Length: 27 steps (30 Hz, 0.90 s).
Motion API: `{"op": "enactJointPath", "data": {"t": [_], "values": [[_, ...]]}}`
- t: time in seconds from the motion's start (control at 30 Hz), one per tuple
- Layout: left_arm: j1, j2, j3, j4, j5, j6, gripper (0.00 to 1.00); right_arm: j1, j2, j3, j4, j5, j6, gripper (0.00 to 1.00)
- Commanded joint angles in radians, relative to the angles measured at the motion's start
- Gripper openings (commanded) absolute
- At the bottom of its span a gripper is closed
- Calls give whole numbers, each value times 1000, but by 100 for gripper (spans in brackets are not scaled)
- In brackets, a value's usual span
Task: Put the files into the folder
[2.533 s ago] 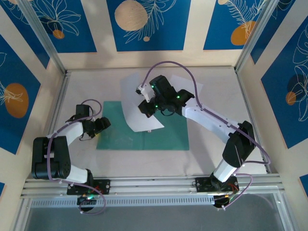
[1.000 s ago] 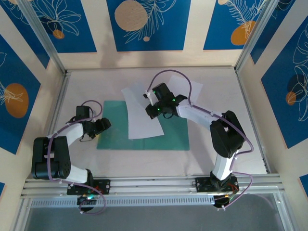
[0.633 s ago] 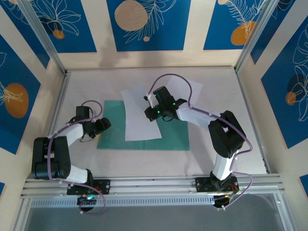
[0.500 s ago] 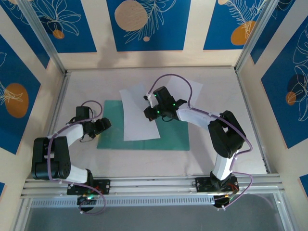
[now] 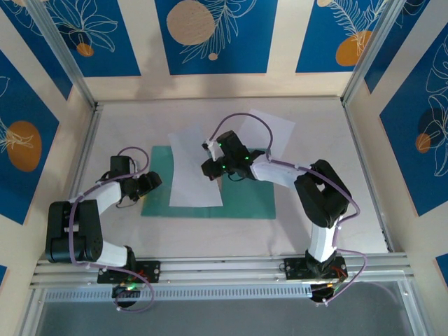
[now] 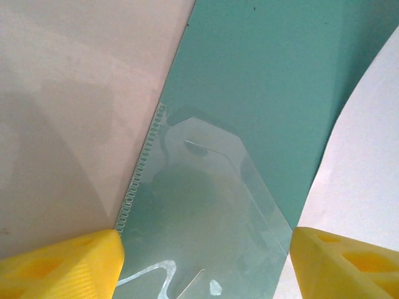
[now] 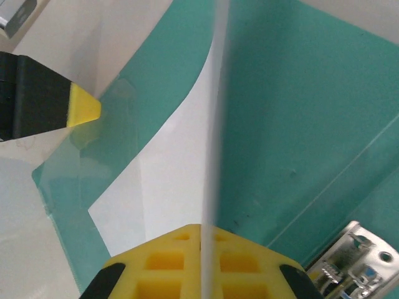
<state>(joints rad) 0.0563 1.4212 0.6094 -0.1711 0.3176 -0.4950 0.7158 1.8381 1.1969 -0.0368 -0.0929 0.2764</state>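
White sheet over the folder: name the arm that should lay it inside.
Right. The right gripper is shut on the white sheet's edge, holding it curved above the teal folder. The left gripper stands open at the folder's left edge, holding no paper.

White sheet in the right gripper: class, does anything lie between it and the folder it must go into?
Nothing visible does. The sheet, pinched in the right gripper, curves over the bare teal face of the folder. The left gripper stands open at the folder's left edge, beside the sheet.
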Motion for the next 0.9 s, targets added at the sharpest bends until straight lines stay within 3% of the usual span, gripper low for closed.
{"op": "enactJointPath", "data": {"t": [0.0, 0.87], "values": [[10, 11, -33, -34, 17, 4, 73, 4, 15, -24, 64, -42, 30, 1], [11, 8, -41, -28, 21, 3, 73, 2, 107, -85, 296, -127, 119, 2]]}}
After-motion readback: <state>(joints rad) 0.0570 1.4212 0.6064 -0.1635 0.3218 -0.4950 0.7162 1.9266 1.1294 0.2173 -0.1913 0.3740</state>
